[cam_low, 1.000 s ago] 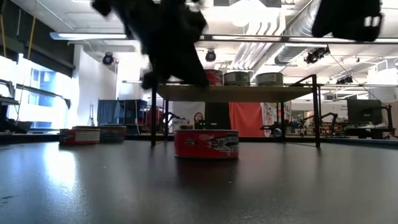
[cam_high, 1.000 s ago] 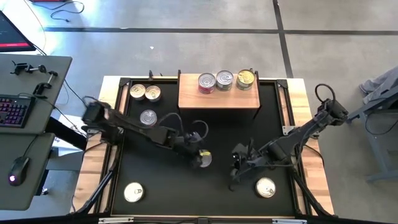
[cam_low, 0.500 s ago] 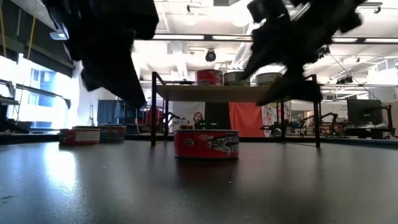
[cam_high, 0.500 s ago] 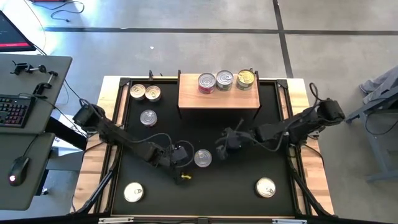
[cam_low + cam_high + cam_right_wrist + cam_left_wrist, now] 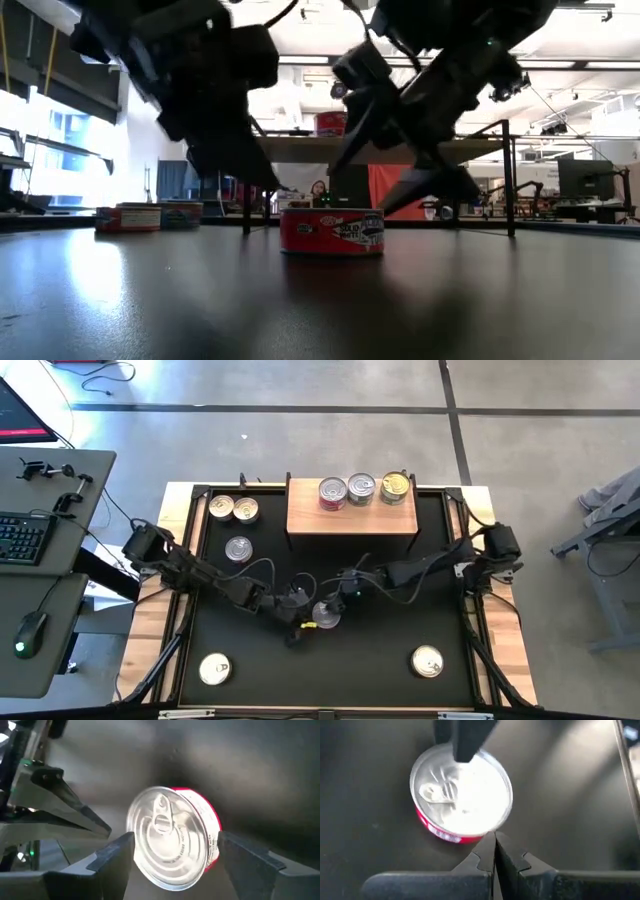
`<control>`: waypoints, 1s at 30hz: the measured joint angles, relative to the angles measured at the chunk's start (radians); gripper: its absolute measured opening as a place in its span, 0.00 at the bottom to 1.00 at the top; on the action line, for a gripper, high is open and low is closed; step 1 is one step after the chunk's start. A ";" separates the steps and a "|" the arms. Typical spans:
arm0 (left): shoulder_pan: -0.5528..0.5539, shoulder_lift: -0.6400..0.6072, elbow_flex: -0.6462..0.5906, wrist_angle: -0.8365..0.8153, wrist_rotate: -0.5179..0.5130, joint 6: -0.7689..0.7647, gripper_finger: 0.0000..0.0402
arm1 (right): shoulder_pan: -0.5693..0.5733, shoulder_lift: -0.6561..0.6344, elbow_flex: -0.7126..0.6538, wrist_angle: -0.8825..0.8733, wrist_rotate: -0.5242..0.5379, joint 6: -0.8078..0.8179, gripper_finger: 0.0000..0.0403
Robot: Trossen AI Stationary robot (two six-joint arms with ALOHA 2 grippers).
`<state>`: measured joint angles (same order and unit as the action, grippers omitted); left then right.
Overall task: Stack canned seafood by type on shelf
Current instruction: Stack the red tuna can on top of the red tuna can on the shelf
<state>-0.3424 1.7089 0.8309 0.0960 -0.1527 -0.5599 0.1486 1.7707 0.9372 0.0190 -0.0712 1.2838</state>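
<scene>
Moved since a second ago: right gripper (image 5: 338,592), from the bench's right side in to the red-labelled tin (image 5: 326,614) at mid-bench, jaws apart and flanking it. Left gripper (image 5: 298,622) just beside the tin, jaws together. Shelf (image 5: 351,520) behind: three tins (image 5: 361,489). Other tins: three (image 5: 232,509) back left, two (image 5: 215,669) in front.

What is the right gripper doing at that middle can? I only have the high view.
Observer: In the right wrist view, the right gripper is open, with one finger on each side of the can.
Operator: And the left one?
Observer: In the left wrist view, the left gripper is shut, its tip just beside the can's rim.
Operator: Is the can lifted?
Observer: No. In the low view it sits flat on the table, red label showing.
</scene>
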 joint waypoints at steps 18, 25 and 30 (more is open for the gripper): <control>0.035 0.125 0.004 0.127 -0.012 0.056 0.00 | -0.019 0.048 0.014 0.028 -0.101 -0.035 0.69; 0.031 0.120 0.004 0.055 -0.024 0.014 0.00 | -0.005 0.051 0.023 0.083 -0.132 -0.065 0.69; 0.016 0.116 0.003 0.038 -0.047 0.018 0.00 | -0.001 0.048 0.027 0.106 -0.165 -0.069 0.69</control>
<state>-0.3262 1.8252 0.8337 0.1339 -0.2001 -0.5414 0.1476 1.8189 0.9642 0.1247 -0.2361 1.2146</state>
